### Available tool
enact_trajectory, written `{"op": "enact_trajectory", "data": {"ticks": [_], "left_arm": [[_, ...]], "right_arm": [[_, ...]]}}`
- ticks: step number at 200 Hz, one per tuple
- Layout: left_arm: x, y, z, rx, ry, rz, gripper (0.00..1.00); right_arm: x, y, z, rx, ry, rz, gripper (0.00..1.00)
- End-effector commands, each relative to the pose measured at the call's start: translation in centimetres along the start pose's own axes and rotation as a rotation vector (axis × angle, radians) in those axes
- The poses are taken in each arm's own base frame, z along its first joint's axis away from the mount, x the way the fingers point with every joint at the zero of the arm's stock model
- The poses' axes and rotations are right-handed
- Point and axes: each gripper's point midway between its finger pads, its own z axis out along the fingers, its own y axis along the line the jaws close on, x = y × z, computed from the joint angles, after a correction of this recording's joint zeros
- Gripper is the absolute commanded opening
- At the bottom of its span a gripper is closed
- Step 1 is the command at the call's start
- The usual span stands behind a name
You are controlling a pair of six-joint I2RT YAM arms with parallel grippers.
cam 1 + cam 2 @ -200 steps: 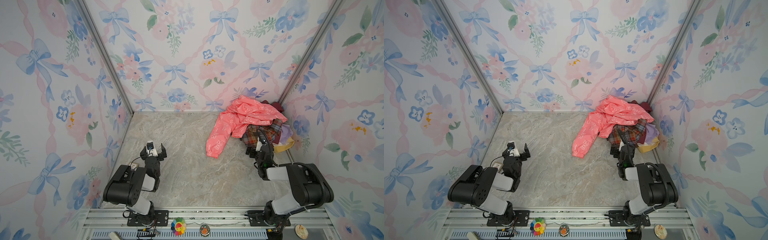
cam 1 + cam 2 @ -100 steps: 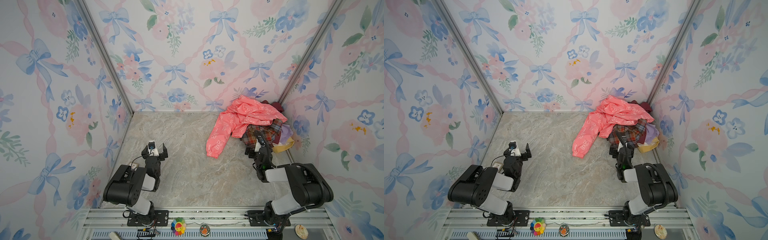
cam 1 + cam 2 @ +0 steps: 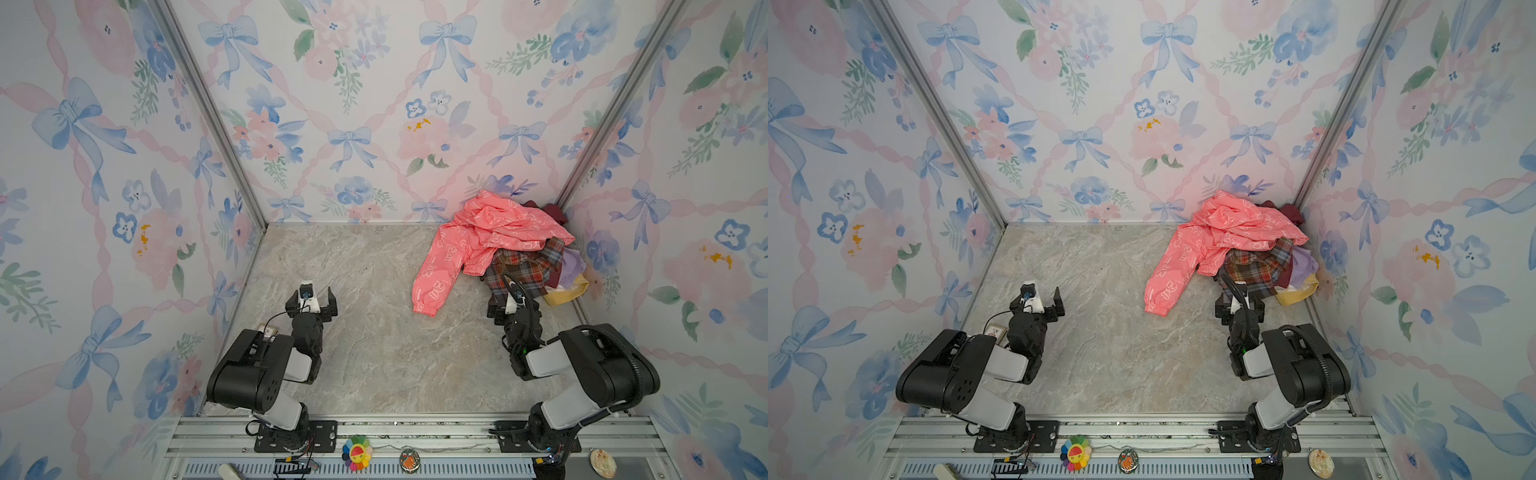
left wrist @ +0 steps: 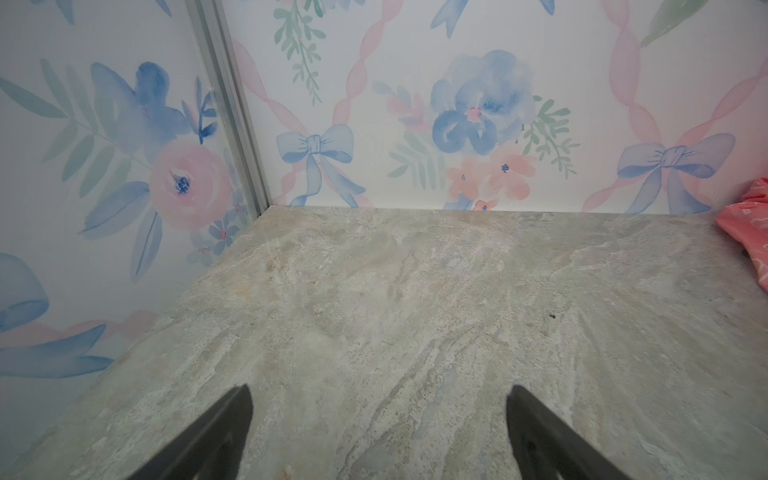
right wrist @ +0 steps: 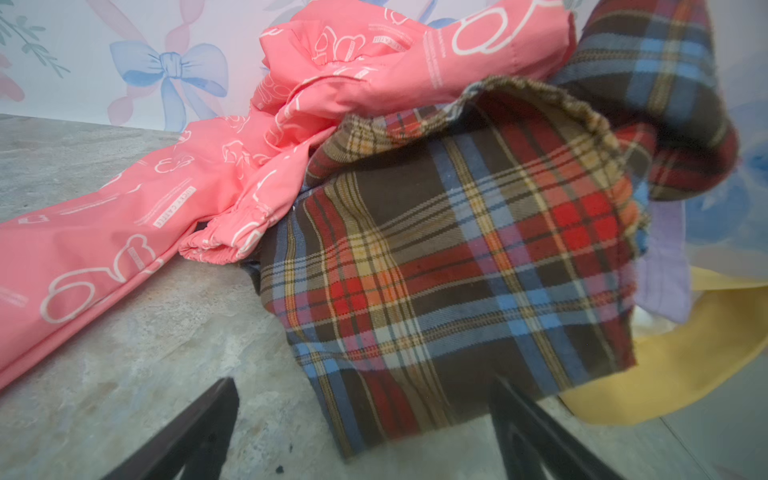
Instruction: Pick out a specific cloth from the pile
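Observation:
The cloth is plaid in red, orange, brown and blue. It lies at the near side of the pile, partly under the coral-pink jacket. My right gripper is open, low over the floor at the pile's near edge. In the right wrist view the cloth fills the middle and its lowest corner lies between the spread jaws of that gripper, apart from both. My left gripper is open and empty over bare floor at the left.
The jacket's sleeve trails left onto the marble floor. Maroon, lilac and yellow pieces lie against the right wall and back corner. Floral walls close three sides. A metal rail runs along the front.
My right gripper has shifted and turned slightly at the pile's near edge. The left arm has barely moved. Both grippers stay open.

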Motion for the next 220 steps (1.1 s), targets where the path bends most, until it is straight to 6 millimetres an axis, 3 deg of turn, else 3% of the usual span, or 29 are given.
{"op": "enact_trajectory", "data": {"ticks": [1, 53, 82, 114, 135, 149, 168, 199, 220], "left_arm": [[-0.3, -0.1, -0.1, -0.001, -0.011, 0.02, 0.97], [-0.4, 0.0, -0.3, -0.017, -0.017, 0.02, 0.97], [-1.4, 1.1, -0.3, -0.118, -0.021, 0.01, 0.98], [-4.4, -3.5, -0.3, -0.089, -0.019, 0.19, 0.98], [-6.4, -6.2, -0.6, 0.016, -0.039, 0.128, 0.98], [-7.6, -7.2, -0.8, 0.056, -0.05, 0.103, 0.98], [-8.4, -7.8, -0.7, 0.086, -0.038, 0.044, 0.98], [-9.5, -9.5, -1.3, 0.181, -0.015, -0.049, 0.98], [-11.0, -10.8, -2.2, 0.243, -0.015, -0.06, 0.98]], "right_arm": [[-2.1, -0.4, -0.6, 0.035, -0.098, 0.011, 0.97], [-2.0, -0.3, -1.0, 0.034, -0.097, 0.006, 0.97], [-2.1, -0.3, -1.0, 0.035, -0.099, 0.007, 0.97], [-2.0, -0.4, -1.0, 0.036, -0.098, 0.008, 0.97], [-2.3, -0.7, -1.2, 0.046, -0.108, 0.015, 0.97], [-3.8, -0.8, -1.8, 0.078, -0.142, -0.002, 0.97], [-5.0, 1.5, -2.6, 0.061, -0.124, -0.109, 0.97], [-5.2, 2.6, -3.0, 0.16, 0.074, -0.214, 0.97], [-7.7, 5.1, -4.2, 0.154, 0.047, -0.34, 0.97]]}}
